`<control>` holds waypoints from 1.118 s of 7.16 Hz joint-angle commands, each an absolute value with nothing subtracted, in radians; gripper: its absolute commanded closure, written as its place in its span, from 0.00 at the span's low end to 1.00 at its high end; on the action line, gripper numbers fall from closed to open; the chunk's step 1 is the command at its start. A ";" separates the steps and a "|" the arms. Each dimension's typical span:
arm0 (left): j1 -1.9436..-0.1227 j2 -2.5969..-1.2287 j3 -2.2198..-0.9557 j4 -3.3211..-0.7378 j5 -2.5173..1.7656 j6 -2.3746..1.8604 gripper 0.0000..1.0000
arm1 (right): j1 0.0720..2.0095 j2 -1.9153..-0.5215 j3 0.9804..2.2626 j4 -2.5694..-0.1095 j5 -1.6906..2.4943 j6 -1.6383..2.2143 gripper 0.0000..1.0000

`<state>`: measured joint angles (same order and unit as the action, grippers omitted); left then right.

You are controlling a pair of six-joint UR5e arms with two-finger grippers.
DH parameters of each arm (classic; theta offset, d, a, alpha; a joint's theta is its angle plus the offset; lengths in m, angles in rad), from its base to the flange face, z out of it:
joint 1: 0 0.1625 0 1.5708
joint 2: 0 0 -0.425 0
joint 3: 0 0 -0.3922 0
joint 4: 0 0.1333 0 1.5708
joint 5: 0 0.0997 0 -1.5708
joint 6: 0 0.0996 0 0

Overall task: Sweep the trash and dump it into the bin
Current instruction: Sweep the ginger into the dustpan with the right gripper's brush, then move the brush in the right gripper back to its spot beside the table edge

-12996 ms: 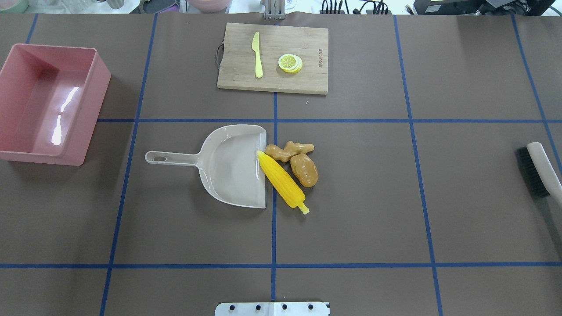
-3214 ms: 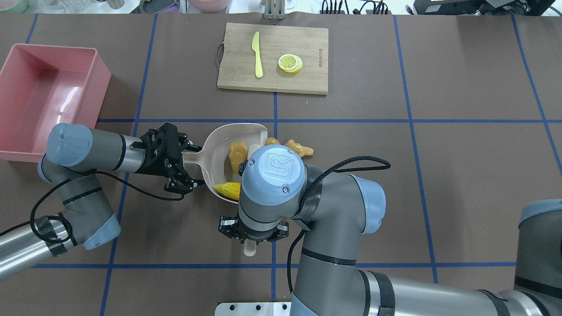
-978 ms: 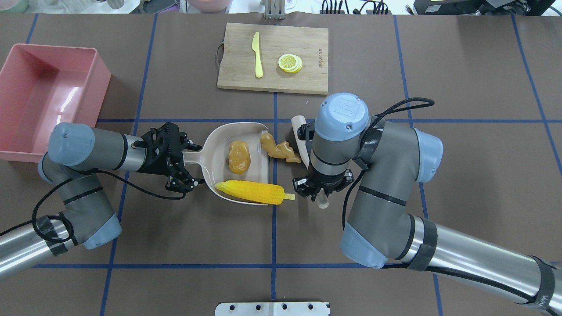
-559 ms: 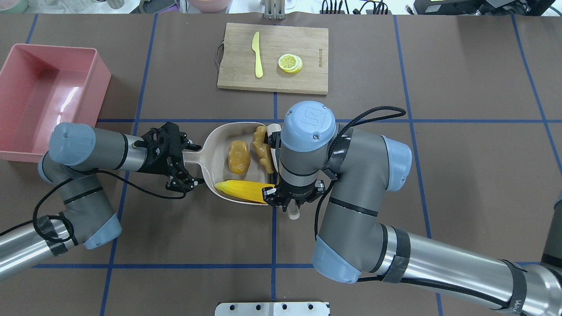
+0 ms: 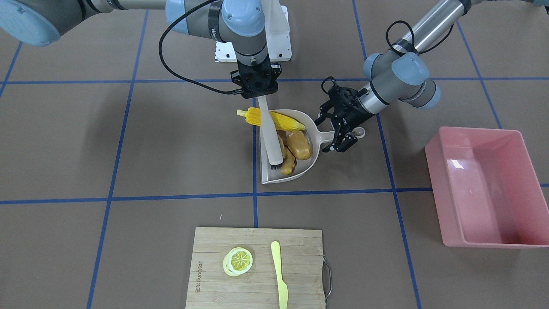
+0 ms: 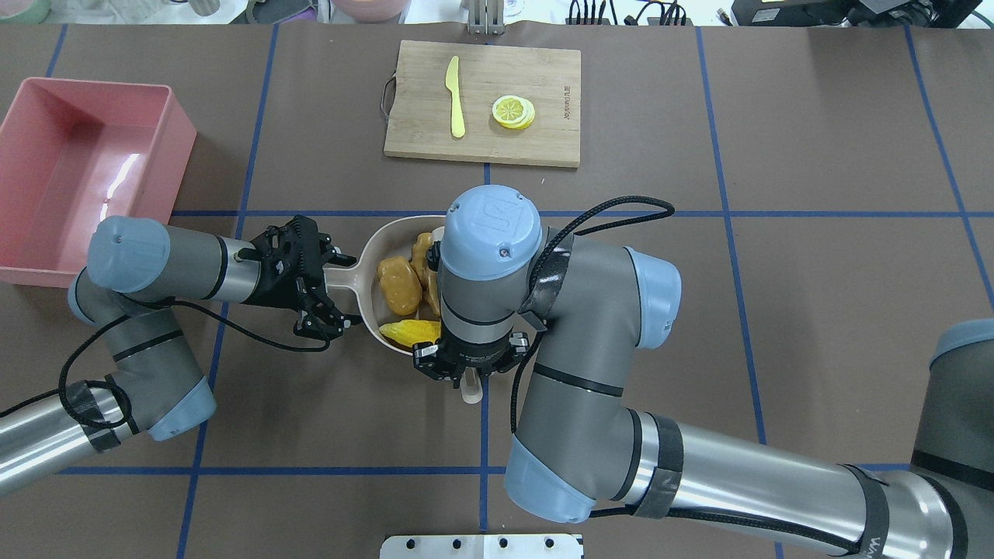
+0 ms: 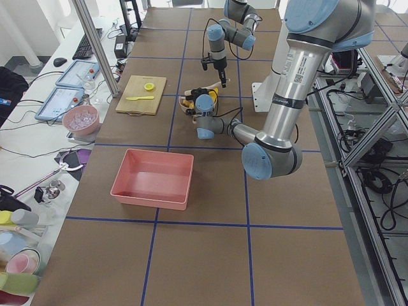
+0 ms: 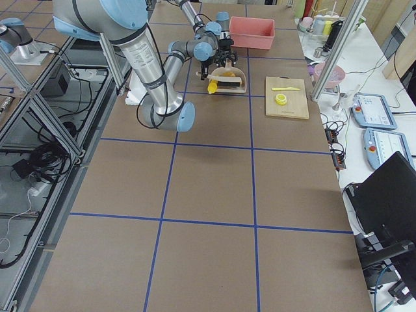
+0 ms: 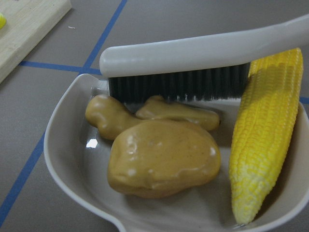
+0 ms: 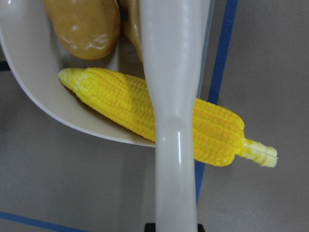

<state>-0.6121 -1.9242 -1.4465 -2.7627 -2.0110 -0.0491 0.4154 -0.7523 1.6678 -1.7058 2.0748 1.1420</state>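
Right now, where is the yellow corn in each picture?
Front-facing: corn cob across the dustpan's top edge.
Overhead: only its tip shows, left of the right arm.
Exterior left: tiny yellow bit by the dustpan.
Exterior right: yellow spot at the dustpan's near end.
Left wrist: right side.
Right wrist: across the middle.
Shared landmark: the dustpan.

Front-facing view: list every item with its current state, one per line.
Yellow corn cob: across the dustpan's side rim, stalk end overhanging.
Brown lumpy potato: inside the dustpan.
Tan ginger root: inside, against the bristles.
Beige plastic dustpan: flat on the table, handle held by left claw.
Cream brush: held by right claw.
Pink rectangular tub: empty.
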 commanded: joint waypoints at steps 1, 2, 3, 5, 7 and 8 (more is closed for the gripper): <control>-0.612 -1.924 -1.445 -2.763 -2.011 -0.049 0.02 | 0.437 -0.744 1.698 -1.742 2.117 1.141 1.00; -0.612 -1.924 -1.447 -2.763 -2.013 -0.049 0.02 | 0.458 -0.745 1.750 -1.822 2.121 1.128 1.00; -0.612 -1.924 -1.447 -2.763 -2.011 -0.049 0.02 | 0.489 -0.752 1.797 -1.885 2.128 1.123 1.00; -0.612 -1.924 -1.447 -2.763 -2.011 -0.049 0.02 | 0.575 -0.875 1.911 -1.940 2.126 1.044 1.00; -0.614 -1.924 -1.454 -2.761 -2.013 -0.051 0.09 | 0.732 -1.111 2.026 -1.936 2.126 0.845 1.00; -0.614 -1.924 -1.454 -2.761 -2.013 -0.051 0.20 | 0.782 -1.200 2.051 -1.928 2.128 0.775 1.00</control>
